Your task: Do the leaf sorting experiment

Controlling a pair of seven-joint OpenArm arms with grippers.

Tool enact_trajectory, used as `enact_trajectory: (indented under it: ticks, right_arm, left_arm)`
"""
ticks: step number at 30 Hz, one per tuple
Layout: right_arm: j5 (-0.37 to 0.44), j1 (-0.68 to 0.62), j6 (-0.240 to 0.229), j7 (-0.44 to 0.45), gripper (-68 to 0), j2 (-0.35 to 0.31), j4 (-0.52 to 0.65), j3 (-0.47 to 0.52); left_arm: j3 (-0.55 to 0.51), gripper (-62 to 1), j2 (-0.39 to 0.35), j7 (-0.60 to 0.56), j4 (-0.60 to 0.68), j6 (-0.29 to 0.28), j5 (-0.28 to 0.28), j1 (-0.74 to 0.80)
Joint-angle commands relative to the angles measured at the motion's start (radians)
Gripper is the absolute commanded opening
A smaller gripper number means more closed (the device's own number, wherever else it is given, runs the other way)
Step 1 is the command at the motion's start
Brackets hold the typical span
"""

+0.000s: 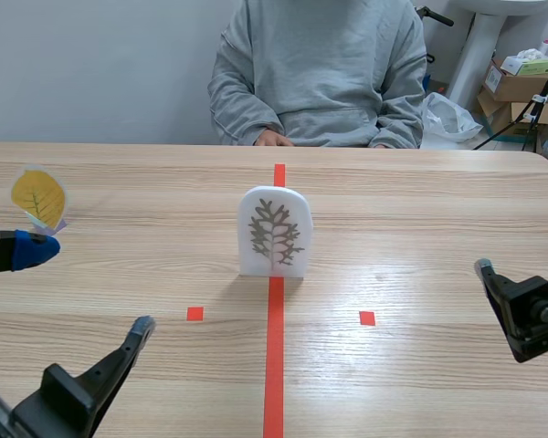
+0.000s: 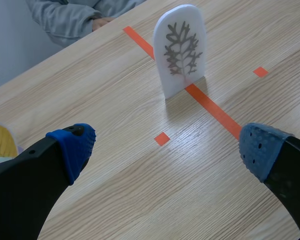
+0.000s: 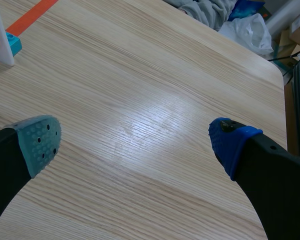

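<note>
A white arched card with a grey-green fern-like leaf stands upright on the red tape line at the table's middle; the left wrist view shows the same card ahead of the fingers. A yellow leaf card stands at the far left, just behind my left gripper, and the yellow card sits beside one finger. The left gripper is open and holds nothing. My right gripper rests low at the right, open and bare. The white card's edge has a teal block behind it.
A person in a grey sweatshirt sits across the table, one hand at the far edge. Cardboard boxes and a plastic bag lie beyond the table's right corner. Bare wood spreads under the right gripper.
</note>
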State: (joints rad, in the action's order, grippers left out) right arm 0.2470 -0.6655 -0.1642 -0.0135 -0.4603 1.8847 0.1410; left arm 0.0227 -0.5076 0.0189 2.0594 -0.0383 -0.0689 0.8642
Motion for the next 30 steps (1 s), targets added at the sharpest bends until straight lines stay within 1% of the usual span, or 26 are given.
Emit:
enact_trajectory:
  ticks: [1, 11, 24, 25, 26, 27, 29, 30]
  right_arm:
    - [0.000, 0.000, 0.007, 0.008, -6.7, -0.016, 0.003, 0.004]
    - [0.000, 0.000, 0.007, 0.005, -6.7, -0.016, 0.003, 0.004]
    - [0.000, 0.001, 0.006, -0.066, -6.7, -0.017, 0.003, 0.004]
    - [0.000, 0.005, 0.002, -0.077, -6.7, -0.017, 0.003, 0.004]
    - [-0.001, 0.013, -0.013, -0.092, -6.7, -0.018, 0.003, 0.004]
    - [-0.003, 0.022, -0.032, -0.105, -6.7, -0.022, 0.002, 0.004]
    - [-0.003, 0.051, -0.082, -0.109, -6.7, -0.035, -0.009, 0.000]
    - [-0.004, 0.070, -0.100, -0.109, -6.7, -0.043, -0.017, -0.005]
  left_arm:
    - [-0.008, 0.4, -0.008, -0.010, 0.015, -0.002, -0.002, -0.003]
    - [-0.008, 0.4, -0.008, -0.010, 0.015, -0.002, -0.002, -0.003]
    - [-0.008, 0.4, -0.008, -0.010, 0.015, -0.002, -0.002, -0.003]
    - [-0.008, 0.4, -0.008, -0.010, 0.015, -0.002, -0.002, -0.003]
    - [-0.008, 0.4, -0.008, -0.010, 0.015, -0.002, -0.002, -0.003]
    - [-0.008, 0.4, -0.008, -0.010, 0.015, -0.002, -0.002, -0.003]
    - [-0.008, 0.4, -0.008, -0.010, 0.014, -0.002, -0.002, -0.003]
    - [-0.008, 0.4, -0.008, -0.010, 0.014, -0.002, -0.002, -0.003]
